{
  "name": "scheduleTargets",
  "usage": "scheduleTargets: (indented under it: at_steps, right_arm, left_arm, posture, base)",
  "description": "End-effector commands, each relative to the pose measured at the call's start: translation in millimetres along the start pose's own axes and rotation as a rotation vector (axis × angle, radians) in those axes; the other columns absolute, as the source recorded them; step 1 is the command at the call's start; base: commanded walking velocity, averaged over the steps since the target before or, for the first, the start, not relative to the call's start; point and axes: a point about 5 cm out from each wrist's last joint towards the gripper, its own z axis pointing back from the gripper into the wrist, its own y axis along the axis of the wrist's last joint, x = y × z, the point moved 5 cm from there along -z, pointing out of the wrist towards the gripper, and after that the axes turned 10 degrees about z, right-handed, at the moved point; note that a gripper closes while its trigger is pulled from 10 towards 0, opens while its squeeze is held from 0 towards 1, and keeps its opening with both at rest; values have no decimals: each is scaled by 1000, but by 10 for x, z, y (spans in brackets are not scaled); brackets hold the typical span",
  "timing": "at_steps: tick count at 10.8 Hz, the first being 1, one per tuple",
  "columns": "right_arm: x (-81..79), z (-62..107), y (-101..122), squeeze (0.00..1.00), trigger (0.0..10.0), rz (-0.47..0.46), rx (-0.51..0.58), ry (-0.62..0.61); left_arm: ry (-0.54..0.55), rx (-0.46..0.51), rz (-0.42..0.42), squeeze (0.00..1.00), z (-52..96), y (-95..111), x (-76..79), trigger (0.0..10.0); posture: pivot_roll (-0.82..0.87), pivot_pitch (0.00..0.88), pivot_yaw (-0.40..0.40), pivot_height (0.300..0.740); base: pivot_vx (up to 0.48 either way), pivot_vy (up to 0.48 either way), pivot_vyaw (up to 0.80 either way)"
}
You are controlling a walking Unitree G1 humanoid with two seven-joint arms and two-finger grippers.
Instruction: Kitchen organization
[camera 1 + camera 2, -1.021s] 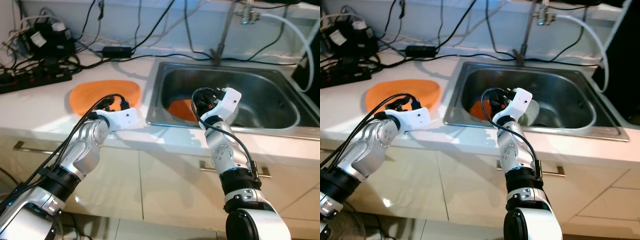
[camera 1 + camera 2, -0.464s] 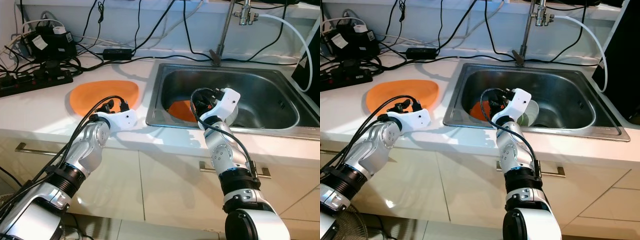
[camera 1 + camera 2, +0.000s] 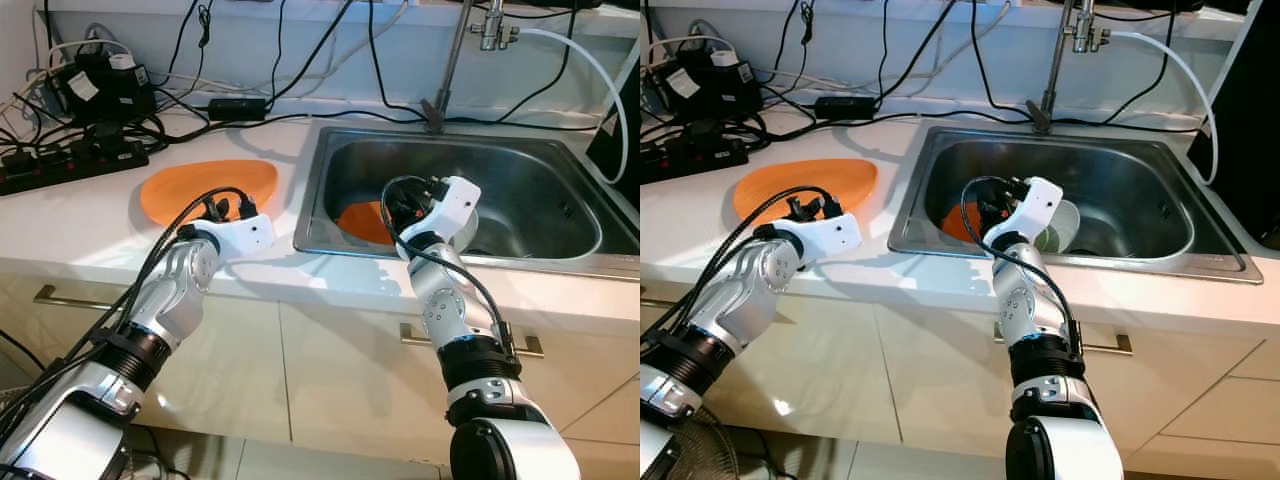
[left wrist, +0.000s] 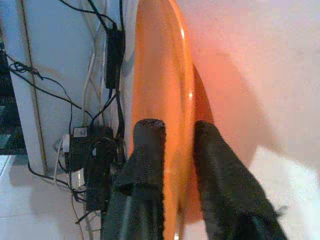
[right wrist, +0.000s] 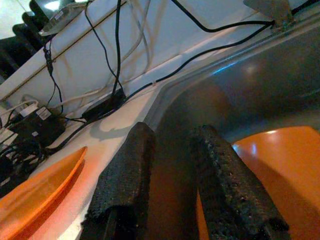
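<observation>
An orange plate [image 3: 200,186] lies flat on the white counter, left of the sink. My left gripper [image 3: 226,207] is at the plate's near edge; in the left wrist view one finger [image 4: 148,160] lies over the orange plate [image 4: 167,95] and the other under its rim, shut on it. My right gripper [image 3: 404,203] hangs over the sink's front left part, above a second orange plate [image 3: 360,218] on the sink floor. Its fingers [image 5: 125,180] stand slightly open with nothing between them. A white bowl [image 3: 1061,222] lies in the sink just past that wrist.
The steel sink [image 3: 560,170] takes up the right of the counter, with a faucet [image 3: 452,65] behind it. A black power strip [image 3: 62,166], adapters and several cables crowd the counter's back left. Cabinet fronts with metal handles [image 3: 55,297] are below.
The camera has pulled back a little. My left gripper has shifted slightly along the plate's near edge. The right arm has stayed over the sink.
</observation>
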Motion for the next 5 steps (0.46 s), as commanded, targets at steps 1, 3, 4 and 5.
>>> scheduleTargets:
  at_steps: [1,3,4,5]
  right_arm:
    - [13,-4,43,0,10000,-4,6,-6]
    - [16,-2,37,0,10000,-5,5,-7]
    - [5,-6,33,0,10000,-6,4,-5]
    - [-10,-10,29,0,10000,-7,3,-2]
  left_arm:
    - [-138,-87,-2,0,4,-253,445,0]
    - [-140,-78,-6,0,5,-235,456,0]
    - [-132,-74,-13,0,3,-230,438,0]
    - [-119,-70,-28,0,0,-228,409,0]
  posture:
    - [219,1,-18,740]
    - [220,0,-17,740]
    - [223,0,-19,740]
    - [224,0,-20,740]
  base:
    - [0,0,0]
    - [0,0,0]
    - [0,0,0]
    - [0,0,0]
